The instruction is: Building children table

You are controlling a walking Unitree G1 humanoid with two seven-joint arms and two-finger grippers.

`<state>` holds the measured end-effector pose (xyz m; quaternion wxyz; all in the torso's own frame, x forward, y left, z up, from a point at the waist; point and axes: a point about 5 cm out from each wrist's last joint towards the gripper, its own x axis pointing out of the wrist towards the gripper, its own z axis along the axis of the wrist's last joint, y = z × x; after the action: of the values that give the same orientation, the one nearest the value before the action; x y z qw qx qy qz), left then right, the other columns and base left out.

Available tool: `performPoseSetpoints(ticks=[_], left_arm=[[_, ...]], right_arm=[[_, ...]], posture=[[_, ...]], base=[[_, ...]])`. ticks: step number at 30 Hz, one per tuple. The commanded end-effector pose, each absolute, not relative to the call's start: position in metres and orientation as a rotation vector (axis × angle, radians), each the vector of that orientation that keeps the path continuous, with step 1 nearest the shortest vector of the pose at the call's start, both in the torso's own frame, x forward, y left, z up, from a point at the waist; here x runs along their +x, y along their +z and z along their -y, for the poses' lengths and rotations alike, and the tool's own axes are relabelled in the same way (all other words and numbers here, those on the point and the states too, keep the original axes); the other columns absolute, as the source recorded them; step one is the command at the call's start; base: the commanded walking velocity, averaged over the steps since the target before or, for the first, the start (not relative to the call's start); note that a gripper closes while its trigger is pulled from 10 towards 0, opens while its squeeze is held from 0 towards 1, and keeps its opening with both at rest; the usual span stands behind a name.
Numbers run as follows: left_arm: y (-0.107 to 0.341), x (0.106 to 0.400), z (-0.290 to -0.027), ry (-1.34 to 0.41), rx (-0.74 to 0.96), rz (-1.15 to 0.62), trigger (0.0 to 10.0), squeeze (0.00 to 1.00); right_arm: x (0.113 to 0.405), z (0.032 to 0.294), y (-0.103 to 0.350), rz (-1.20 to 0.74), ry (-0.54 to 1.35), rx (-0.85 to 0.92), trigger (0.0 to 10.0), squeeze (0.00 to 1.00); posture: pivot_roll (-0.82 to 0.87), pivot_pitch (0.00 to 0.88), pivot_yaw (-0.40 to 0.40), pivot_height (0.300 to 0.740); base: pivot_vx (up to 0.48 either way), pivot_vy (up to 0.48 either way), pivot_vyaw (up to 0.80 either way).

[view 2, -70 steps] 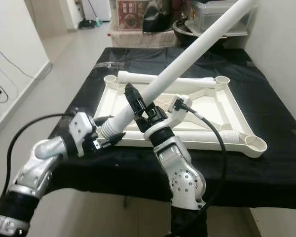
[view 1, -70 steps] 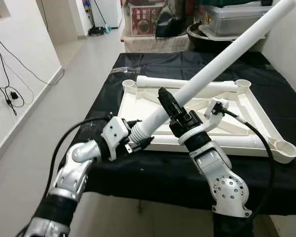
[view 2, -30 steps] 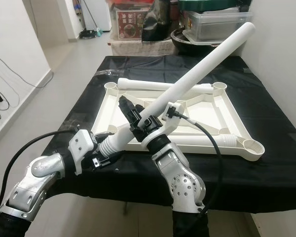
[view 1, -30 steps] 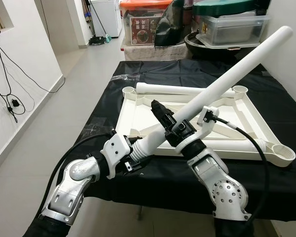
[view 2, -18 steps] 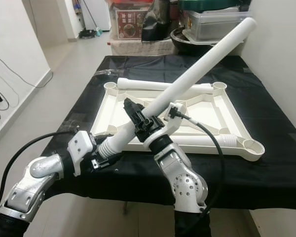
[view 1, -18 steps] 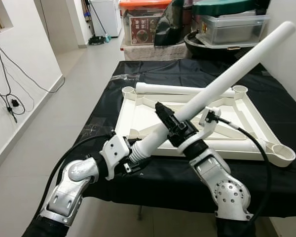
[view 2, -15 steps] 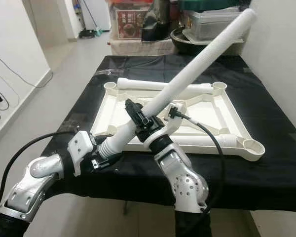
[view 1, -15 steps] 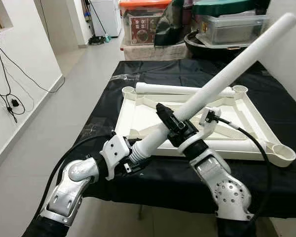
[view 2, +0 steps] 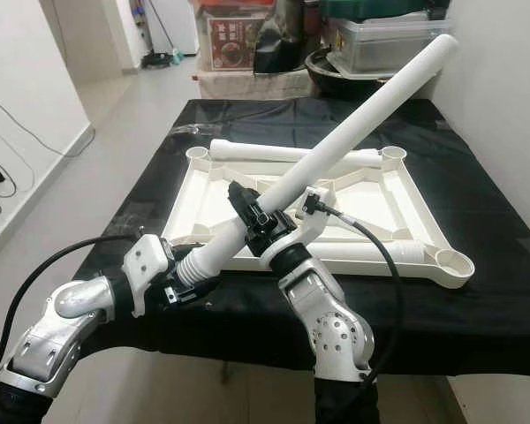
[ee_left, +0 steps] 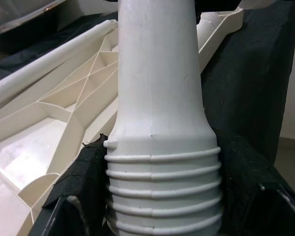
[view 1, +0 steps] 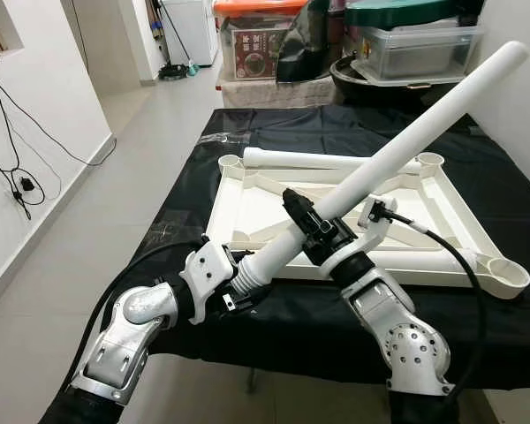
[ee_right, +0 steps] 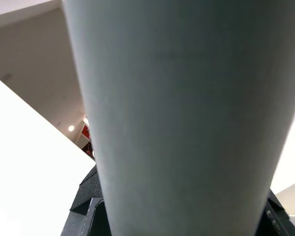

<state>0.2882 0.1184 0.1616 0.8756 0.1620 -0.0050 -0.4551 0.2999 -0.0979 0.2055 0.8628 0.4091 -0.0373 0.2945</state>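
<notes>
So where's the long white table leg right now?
The table leg is held slantwise above the upturned tabletop, threaded end in the left gripper, the right gripper clamped midway.

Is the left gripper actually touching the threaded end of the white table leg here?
Touching. In the left wrist view, the left gripper has its black fingers pressed against both sides of the table leg's ribbed threaded end, no gap visible.

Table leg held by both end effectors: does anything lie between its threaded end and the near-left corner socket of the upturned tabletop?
The left end effector does. The table leg slants above the tabletop; its threaded end sits in the left end effector, off the near edge. The socket itself is hidden behind the left end effector.
</notes>
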Motion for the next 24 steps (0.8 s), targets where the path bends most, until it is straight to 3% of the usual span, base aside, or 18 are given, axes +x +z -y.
performPoseSetpoints(ticks=[1,2,9,10,12,17,18,24], left_arm=[[0.145,0.285,-0.12,-0.966,0.331,-0.083,10.0,0.18],[0.143,0.284,-0.123,-0.971,0.325,-0.094,10.0,1.0],[0.133,0.286,-0.137,-0.917,0.346,-0.133,10.0,1.0],[0.133,0.286,-0.138,-0.912,0.346,-0.137,10.0,0.05],[0.131,0.286,-0.14,-0.898,0.346,-0.145,10.0,0.0],[0.125,0.286,-0.145,-0.832,0.336,-0.153,10.0,0.0],[0.125,0.286,-0.145,-0.808,0.331,-0.143,10.0,0.0],[0.133,0.282,-0.134,-0.682,0.255,-0.03,10.0,0.0]], right_arm=[[0.297,0.088,0.215,0.108,0.68,0.882,0.0,0.0],[0.298,0.09,0.217,0.117,0.677,0.884,0.0,0.0],[0.306,0.103,0.231,0.183,0.648,0.884,0.0,0.0],[0.306,0.104,0.233,0.188,0.646,0.884,0.0,0.0],[0.307,0.107,0.234,0.197,0.64,0.88,0.0,0.0],[0.311,0.116,0.238,0.227,0.601,0.838,0.0,0.0],[0.312,0.12,0.238,0.231,0.569,0.81,10.0,0.0],[0.321,0.143,0.231,0.272,0.298,0.437,10.0,0.0]], posture=[[0.03,0.033,0.027,0.74],[0.03,0.033,0.027,0.74],[0.03,0.032,0.027,0.74],[0.03,0.032,0.027,0.74],[0.03,0.031,0.027,0.74],[0.03,0.031,0.028,0.74],[0.03,0.031,0.025,0.74],[0.02,0.026,0.02,0.74]], base=[[0.0,0.0,0.0],[0.0,0.0,0.0],[0.0,0.0,0.0],[0.0,0.0,0.0],[0.0,0.0,0.0],[0.0,0.0,0.0],[0.0,0.0,0.0],[0.0,0.0,0.0]])
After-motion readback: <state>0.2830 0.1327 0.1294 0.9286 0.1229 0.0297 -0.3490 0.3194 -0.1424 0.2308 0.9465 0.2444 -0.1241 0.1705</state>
